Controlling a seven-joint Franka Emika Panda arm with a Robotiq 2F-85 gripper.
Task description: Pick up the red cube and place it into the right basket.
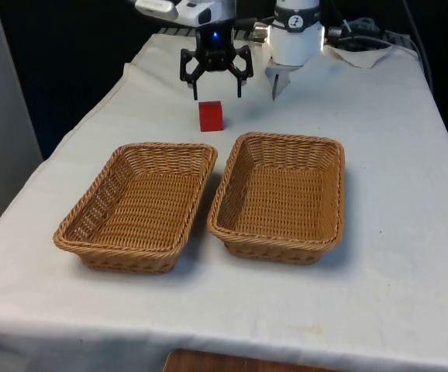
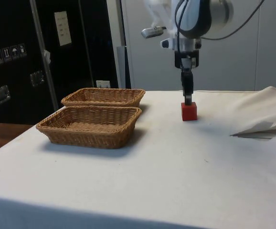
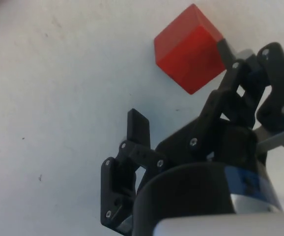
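High in the front view, the gripper (image 1: pixel 217 85) hangs with fingers spread, empty; the red cube (image 1: pixel 211 115) sits just below, seemingly slightly off-centre.

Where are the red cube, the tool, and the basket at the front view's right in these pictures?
red cube (image 1: pixel 211 116): front view, on its front face.
tool (image 1: pixel 217 87): front view, midway between its two fingertips, just above the cube.
right basket (image 1: pixel 280 249): front view, on its near woven wall.

Red cube (image 1: pixel 211 115) rests on cloth behind right basket (image 1: pixel 279 195).
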